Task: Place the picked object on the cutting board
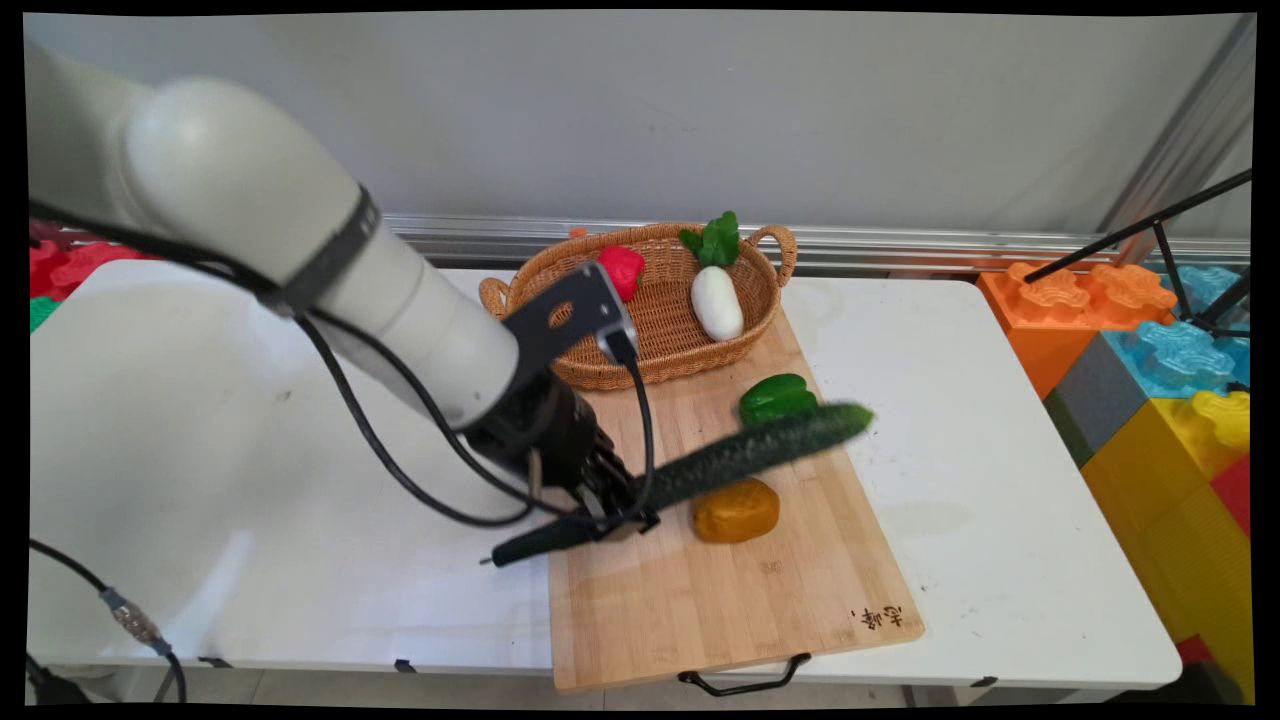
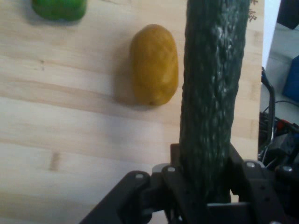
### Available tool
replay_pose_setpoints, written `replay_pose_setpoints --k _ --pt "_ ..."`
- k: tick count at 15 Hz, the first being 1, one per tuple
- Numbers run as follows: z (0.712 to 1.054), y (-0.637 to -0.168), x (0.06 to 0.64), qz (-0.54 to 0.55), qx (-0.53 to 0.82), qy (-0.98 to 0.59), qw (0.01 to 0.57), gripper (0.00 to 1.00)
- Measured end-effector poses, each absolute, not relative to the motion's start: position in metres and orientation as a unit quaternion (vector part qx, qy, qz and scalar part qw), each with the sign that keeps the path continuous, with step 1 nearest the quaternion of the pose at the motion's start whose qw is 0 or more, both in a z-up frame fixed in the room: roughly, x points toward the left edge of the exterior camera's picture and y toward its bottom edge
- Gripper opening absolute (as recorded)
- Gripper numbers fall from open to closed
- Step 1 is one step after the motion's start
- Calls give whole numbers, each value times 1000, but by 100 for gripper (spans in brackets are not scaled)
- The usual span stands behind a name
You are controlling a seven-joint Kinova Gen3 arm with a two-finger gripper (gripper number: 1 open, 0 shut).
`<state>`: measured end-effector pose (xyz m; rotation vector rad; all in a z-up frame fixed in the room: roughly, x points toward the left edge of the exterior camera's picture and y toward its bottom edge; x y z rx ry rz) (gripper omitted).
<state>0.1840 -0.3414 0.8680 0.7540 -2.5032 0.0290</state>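
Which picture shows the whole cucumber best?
The main view: the cucumber shows end to end, held in the gripper above the cutting board. The hand view shows only its middle stretch, close up.

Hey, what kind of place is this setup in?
Probably a robotics lab staged as a mock kitchen: toy vegetables in a wicker basket, a wooden cutting board, and big foam blocks beside the table.

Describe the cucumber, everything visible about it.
The cucumber is long, dark green and bumpy-skinned, with a thin stem at its lower left end. The gripper is shut on it near that end, holding it aslant above the wooden cutting board. Its far tip reaches past the green pepper.
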Motion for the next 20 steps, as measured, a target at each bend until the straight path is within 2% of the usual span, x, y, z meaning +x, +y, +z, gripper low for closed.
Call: replay_pose_setpoints --k 7,13,14,20 --pt "817 -331 162 -1 274 -927 254 0" --pt "795 -334 152 4 274 -928 253 0" --pt "794 -335 151 4 274 -928 252 100" --pt "799 -340 146 3 273 -928 253 100"
